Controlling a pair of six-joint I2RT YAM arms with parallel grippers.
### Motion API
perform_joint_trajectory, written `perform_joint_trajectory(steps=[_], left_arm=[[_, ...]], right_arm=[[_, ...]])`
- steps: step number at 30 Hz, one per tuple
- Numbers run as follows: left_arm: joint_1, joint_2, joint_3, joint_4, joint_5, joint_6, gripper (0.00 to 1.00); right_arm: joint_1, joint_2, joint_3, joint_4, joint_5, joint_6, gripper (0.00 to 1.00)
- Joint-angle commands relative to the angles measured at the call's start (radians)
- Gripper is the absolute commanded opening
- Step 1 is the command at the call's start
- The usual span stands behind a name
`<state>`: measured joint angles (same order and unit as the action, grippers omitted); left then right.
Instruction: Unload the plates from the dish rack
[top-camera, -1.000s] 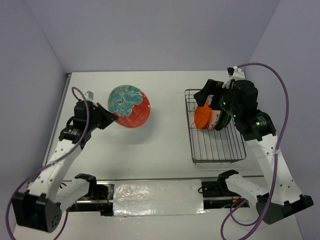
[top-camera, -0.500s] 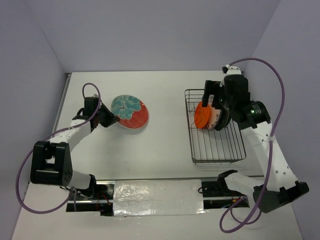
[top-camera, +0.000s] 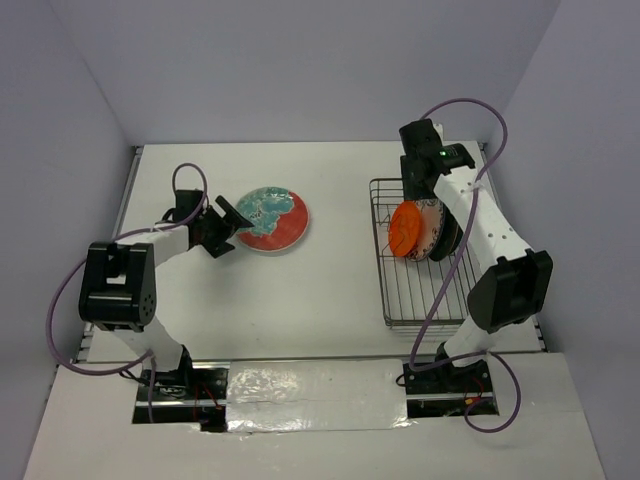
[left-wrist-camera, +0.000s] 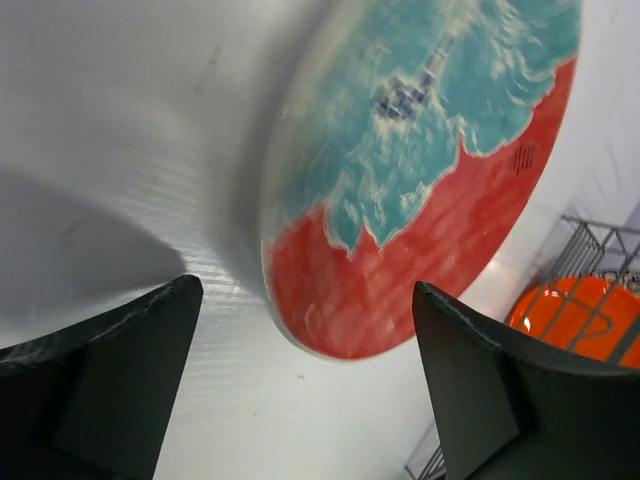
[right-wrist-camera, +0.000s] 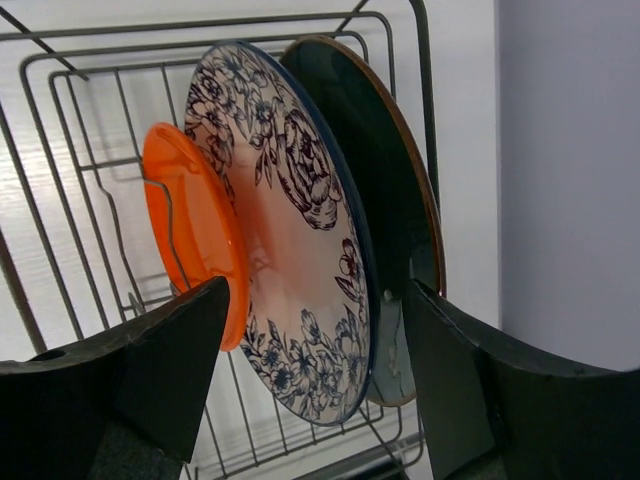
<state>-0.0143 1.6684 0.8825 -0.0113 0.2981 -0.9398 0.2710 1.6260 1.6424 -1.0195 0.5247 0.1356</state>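
The large teal-and-red plate (top-camera: 272, 218) (left-wrist-camera: 420, 170) lies on the white table, left of centre. My left gripper (top-camera: 226, 229) (left-wrist-camera: 310, 390) is just left of its rim, open, holding nothing. In the dish rack (top-camera: 440, 300) (right-wrist-camera: 60, 200) at the right, three plates stand on edge: a small orange one (top-camera: 404, 231) (right-wrist-camera: 190, 230), a white floral one (top-camera: 427, 236) (right-wrist-camera: 290, 250) and a dark teal one (top-camera: 451, 236) (right-wrist-camera: 400, 200). My right gripper (top-camera: 420, 198) (right-wrist-camera: 315, 390) hangs over them, open. Its fingers straddle the floral plate's rim without touching it.
The rack's far wire wall (right-wrist-camera: 230, 25) rises behind the plates, and the purple side wall (right-wrist-camera: 570, 180) stands close on the right. Bare table (top-camera: 330, 290) lies between the flat plate and the rack. Purple cables loop over both arms.
My left gripper opened and let go of the teal-and-red plate, which now lies flat. My right arm swung over the rack's far end, and its jaws narrowed a little around the floral plate.
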Motion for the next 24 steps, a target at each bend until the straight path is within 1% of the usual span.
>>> perform_joint_trajectory(steps=[1, 2, 3, 4, 5, 6, 7, 8, 9, 10, 12, 13, 15, 16, 18, 19, 21, 22, 24], left_arm=[[0.011, -0.059, 0.058, -0.081, -0.068, 0.022, 1.0], [0.011, -0.102, 0.081, -0.149, -0.086, 0.03, 1.0], [0.011, -0.13, 0.093, -0.188, -0.112, 0.048, 0.99], [0.011, -0.157, 0.102, -0.226, -0.138, 0.058, 0.99], [0.01, -0.226, 0.119, -0.295, -0.192, 0.076, 0.99], [0.011, -0.264, 0.125, -0.321, -0.215, 0.085, 1.0], [0.01, -0.347, 0.13, -0.344, -0.246, 0.097, 1.0], [0.011, -0.386, 0.136, -0.383, -0.257, 0.131, 1.0], [0.011, -0.428, 0.139, -0.398, -0.267, 0.15, 0.99], [0.01, -0.505, 0.139, -0.406, -0.274, 0.173, 1.0], [0.01, -0.567, 0.141, -0.45, -0.277, 0.24, 1.0], [0.01, -0.613, 0.144, -0.472, -0.278, 0.265, 1.0], [0.01, -0.65, 0.144, -0.524, -0.274, 0.329, 1.0], [0.01, -0.686, 0.139, -0.533, -0.272, 0.349, 1.0], [0.01, -0.722, 0.105, -0.538, -0.254, 0.392, 0.99], [0.01, -0.752, 0.076, -0.532, -0.248, 0.406, 1.0], [0.011, -0.78, 0.04, -0.507, -0.218, 0.44, 1.0], [0.01, -0.805, -0.003, -0.48, -0.22, 0.446, 1.0], [0.011, -0.822, -0.036, -0.46, -0.221, 0.441, 0.99]], right_arm=[[-0.006, -0.017, 0.022, -0.027, 0.051, -0.013, 0.76], [-0.007, -0.014, 0.019, -0.027, 0.055, -0.011, 0.74], [-0.006, -0.008, 0.014, -0.027, 0.066, -0.013, 0.74], [-0.006, -0.005, 0.013, -0.027, 0.086, -0.013, 0.71], [-0.006, 0.0, 0.008, -0.03, 0.092, -0.013, 0.67], [-0.006, 0.012, 0.005, -0.031, 0.095, -0.011, 0.64], [-0.007, 0.017, 0.0, -0.031, 0.107, -0.007, 0.61], [-0.004, 0.032, -0.004, -0.034, 0.112, -0.004, 0.52], [-0.006, 0.038, -0.006, -0.042, 0.118, -0.001, 0.48], [-0.006, 0.046, -0.007, -0.047, 0.133, 0.005, 0.44], [-0.004, 0.054, -0.01, -0.056, 0.152, 0.015, 0.42], [-0.001, 0.052, -0.012, -0.054, 0.156, 0.013, 0.37], [0.008, 0.046, -0.013, -0.059, 0.167, 0.015, 0.31], [0.013, 0.043, -0.013, -0.059, 0.173, 0.015, 0.26], [0.023, 0.038, -0.012, -0.063, 0.193, 0.013, 0.23], [0.031, 0.037, -0.012, -0.067, 0.198, 0.01, 0.16], [0.04, 0.034, -0.009, -0.07, 0.201, 0.009, 0.14], [0.04, 0.031, -0.007, -0.068, 0.207, 0.009, 0.07], [0.043, 0.028, -0.003, -0.076, 0.225, 0.013, 0.05]])
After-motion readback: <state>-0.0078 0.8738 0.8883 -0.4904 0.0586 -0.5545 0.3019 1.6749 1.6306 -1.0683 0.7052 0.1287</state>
